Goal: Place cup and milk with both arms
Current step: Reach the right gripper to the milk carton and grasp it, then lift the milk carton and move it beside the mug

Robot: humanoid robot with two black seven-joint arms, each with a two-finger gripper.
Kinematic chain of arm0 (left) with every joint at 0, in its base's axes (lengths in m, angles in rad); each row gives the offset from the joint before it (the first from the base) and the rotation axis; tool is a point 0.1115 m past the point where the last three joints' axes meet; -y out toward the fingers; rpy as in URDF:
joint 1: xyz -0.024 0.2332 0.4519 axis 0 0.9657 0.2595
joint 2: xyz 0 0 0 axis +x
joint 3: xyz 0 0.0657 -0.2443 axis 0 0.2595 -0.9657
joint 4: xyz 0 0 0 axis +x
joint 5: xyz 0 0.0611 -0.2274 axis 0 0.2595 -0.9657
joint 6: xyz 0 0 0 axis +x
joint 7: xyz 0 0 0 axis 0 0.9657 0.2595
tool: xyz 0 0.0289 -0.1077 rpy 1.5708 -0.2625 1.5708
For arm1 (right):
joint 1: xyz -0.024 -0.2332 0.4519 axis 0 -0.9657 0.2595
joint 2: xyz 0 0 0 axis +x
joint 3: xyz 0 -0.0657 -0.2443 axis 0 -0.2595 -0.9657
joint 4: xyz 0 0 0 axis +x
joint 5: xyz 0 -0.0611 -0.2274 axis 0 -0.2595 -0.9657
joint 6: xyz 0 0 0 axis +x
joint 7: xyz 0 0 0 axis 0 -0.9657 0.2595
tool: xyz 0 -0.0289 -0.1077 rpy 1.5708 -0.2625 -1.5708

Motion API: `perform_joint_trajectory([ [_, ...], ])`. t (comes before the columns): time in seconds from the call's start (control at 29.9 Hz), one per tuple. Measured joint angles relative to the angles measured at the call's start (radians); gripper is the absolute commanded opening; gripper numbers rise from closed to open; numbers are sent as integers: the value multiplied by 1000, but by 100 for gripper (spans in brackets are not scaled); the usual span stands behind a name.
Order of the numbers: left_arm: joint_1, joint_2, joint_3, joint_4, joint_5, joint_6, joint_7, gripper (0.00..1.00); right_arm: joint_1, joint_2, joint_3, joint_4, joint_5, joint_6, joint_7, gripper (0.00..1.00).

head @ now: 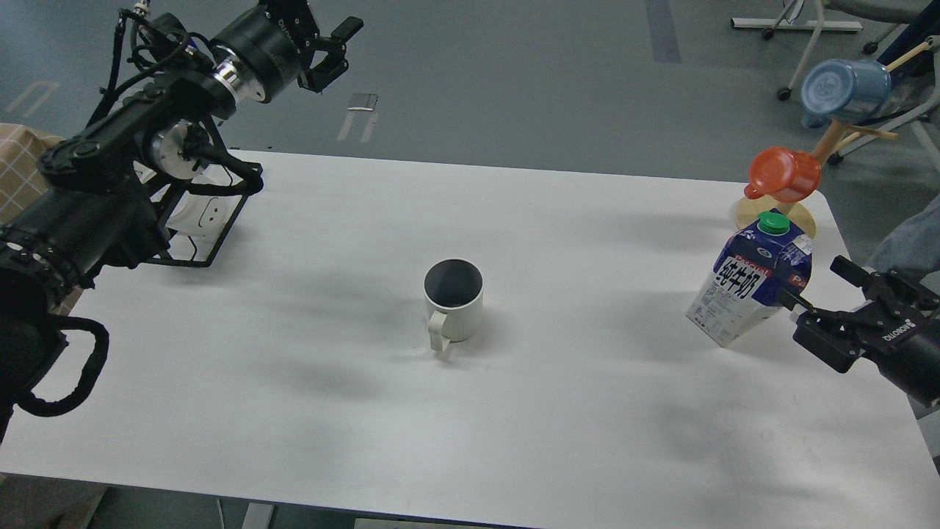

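White table (308,411), big and mostly bare. Left gripper (334,53) parked high, far left, well clear of everything, fingers parted, holding nothing. Milk (750,288) at right edge, upright-ish, long axis tipped a bit leftward at base. Right gripper (822,290) just right of carton, fingers spread, one tip touching or nearly touching side, no grasp yet. Cup (454,300) mid-table, upright, handle facing near, nobody close tbh. Carton lies left of right claw, so guessing right arm takes that.

Cream ribbed cup (454,305), dark inside; blue-white milk (750,290), green cap; white table (573,411).
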Motion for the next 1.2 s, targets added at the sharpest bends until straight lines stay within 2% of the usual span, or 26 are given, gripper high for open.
perform_joint_trajectory([
  [0.13,3,1,0,-2,0,-1,0,97,20,33,0,-32,-6,0,0,81],
  [0.23,4,1,-1,-2,0,-1,-1,97,25,58,-1,-52,-14,0,0,62],
  [0.37,5,2,0,-2,0,-1,-1,97,37,83,-1,-71,-29,0,0,55],
  [0.43,5,2,0,-2,0,-1,-2,97,39,92,-1,-75,-33,0,0,37],
  [0.6,5,2,0,-4,0,-1,-2,97,41,107,-2,-81,-34,0,0,13],
  [0.63,5,2,0,-4,0,-1,-2,97,41,108,-2,-83,-34,0,0,5],
  [0.73,5,2,1,-4,0,-1,-2,97,41,109,-2,-84,-34,0,0,0],
  [0.94,5,3,1,-5,0,-1,-2,97,43,105,-1,-67,-33,0,0,0],
  [1.2,5,1,0,-6,0,-7,-2,97,46,78,42,38,-32,0,0,0],
])
